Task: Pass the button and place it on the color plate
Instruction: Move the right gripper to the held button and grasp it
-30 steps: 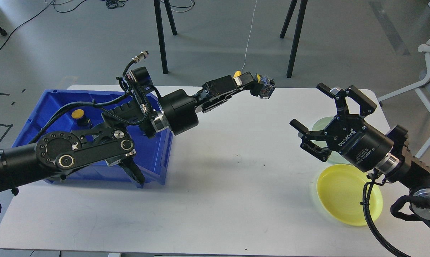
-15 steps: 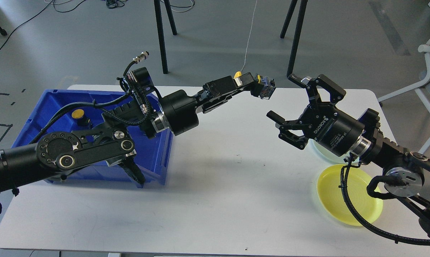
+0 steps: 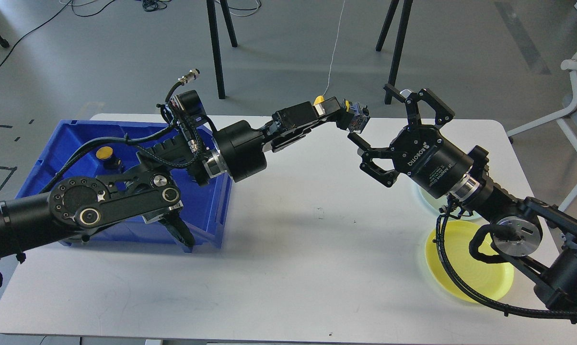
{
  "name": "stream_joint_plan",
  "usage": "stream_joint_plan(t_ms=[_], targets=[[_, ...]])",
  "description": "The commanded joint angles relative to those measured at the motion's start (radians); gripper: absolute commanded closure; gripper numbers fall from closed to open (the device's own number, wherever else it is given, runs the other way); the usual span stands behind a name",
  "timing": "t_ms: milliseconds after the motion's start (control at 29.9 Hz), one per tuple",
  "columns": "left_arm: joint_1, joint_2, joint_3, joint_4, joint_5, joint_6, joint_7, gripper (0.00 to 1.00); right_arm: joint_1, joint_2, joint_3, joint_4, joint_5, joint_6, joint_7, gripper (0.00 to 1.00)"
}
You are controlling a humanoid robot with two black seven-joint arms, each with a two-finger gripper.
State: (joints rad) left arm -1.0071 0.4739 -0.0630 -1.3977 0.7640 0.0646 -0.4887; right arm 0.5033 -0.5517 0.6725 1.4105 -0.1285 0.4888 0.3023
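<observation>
My left gripper is shut on a push button with a blue-grey body and a yellow cap, held in the air above the far middle of the table. My right gripper is open, its fingers spread wide just to the right of the button, not touching it. A yellow plate lies at the front right of the table. A pale green plate lies behind it, mostly hidden by my right arm.
A blue bin stands at the table's left and holds another yellow-capped button. My left arm's elbow hangs over the bin. Tripod legs stand on the floor beyond the table's far edge.
My right gripper has swung left and up from over the green plate to just beside the button, staying open. My left gripper and the button have barely moved.
</observation>
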Motion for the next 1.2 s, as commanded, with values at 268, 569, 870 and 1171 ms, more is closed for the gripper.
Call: stream_joint_plan(t_ms=[268,569,870,1171], targets=[[-0.002,0.000,0.000,0.000,0.000,0.000,0.000,0.97,0.015,-0.005,-0.027,0.013,-0.080,0.000,0.001,0.04],[-0.002,0.002,0.000,0.000,0.000,0.000,0.000,0.97,0.047,-0.007,-0.030,0.013,-0.080,0.000,0.008,0.10],[-0.002,0.000,0.000,0.002,0.000,0.000,0.000,0.96,0.050,-0.005,-0.048,0.013,-0.106,0.000,0.008,0.27],[-0.004,0.000,0.000,0.002,0.000,0.000,0.000,0.96,0.067,-0.005,-0.047,0.008,-0.149,0.000,0.008,0.75]])
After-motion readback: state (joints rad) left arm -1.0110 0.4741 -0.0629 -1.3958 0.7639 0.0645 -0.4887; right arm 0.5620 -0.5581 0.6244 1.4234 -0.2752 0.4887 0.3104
